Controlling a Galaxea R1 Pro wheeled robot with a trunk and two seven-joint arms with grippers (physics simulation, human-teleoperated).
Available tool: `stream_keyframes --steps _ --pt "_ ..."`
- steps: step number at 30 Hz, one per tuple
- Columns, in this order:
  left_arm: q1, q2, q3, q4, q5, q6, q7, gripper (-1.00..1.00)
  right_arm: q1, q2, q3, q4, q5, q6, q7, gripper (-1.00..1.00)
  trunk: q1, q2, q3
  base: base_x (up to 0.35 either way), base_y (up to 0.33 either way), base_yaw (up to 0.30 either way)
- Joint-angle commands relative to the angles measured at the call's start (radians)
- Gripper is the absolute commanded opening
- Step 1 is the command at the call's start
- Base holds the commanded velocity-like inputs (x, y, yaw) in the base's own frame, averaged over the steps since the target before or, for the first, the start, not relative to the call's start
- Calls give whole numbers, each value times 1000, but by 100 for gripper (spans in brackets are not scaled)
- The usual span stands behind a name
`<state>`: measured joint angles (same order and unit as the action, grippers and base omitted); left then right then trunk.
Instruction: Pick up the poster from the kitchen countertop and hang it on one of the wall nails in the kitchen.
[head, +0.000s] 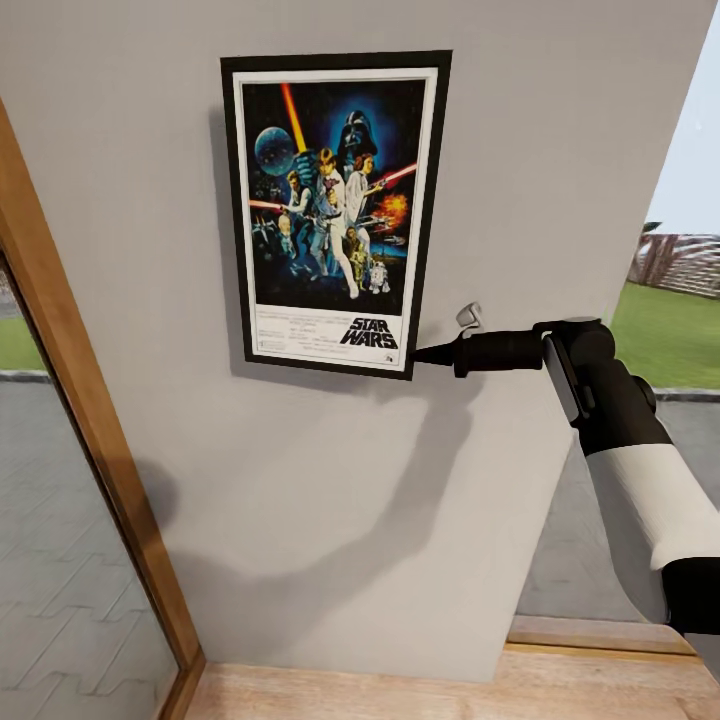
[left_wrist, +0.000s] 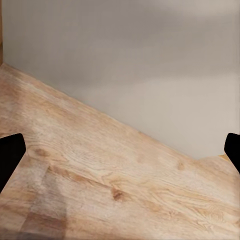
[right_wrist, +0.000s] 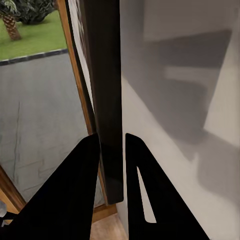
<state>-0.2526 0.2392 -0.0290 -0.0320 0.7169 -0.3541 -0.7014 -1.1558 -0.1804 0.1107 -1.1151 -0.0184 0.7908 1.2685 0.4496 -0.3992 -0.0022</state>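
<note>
The small print on the white strip of the poster (head: 335, 215), left of the "STAR WARS" lettering, was too fine to read. In the right wrist view only the poster's dark frame edge and a thin sliver of its face showed. Any nail behind the poster was hidden. The right gripper (head: 418, 354) met the frame's lower right corner, where its jaws merged into one dark tip. The left gripper (left_wrist: 120, 150) was cut off, only dark finger ends at both sides.
</note>
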Motion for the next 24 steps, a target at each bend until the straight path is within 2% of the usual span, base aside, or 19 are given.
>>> stream_keyframes --steps 1,24 --pt "0 0 -3 1 3 -5 -3 100 -1 -1 1 0 -3 10 2 -100 0 -1 0 0 0 0" --pt "0 0 -3 1 3 -5 -2 100 -1 -2 -1 0 -3 10 3 -100 0 -1 0 40 0 0"
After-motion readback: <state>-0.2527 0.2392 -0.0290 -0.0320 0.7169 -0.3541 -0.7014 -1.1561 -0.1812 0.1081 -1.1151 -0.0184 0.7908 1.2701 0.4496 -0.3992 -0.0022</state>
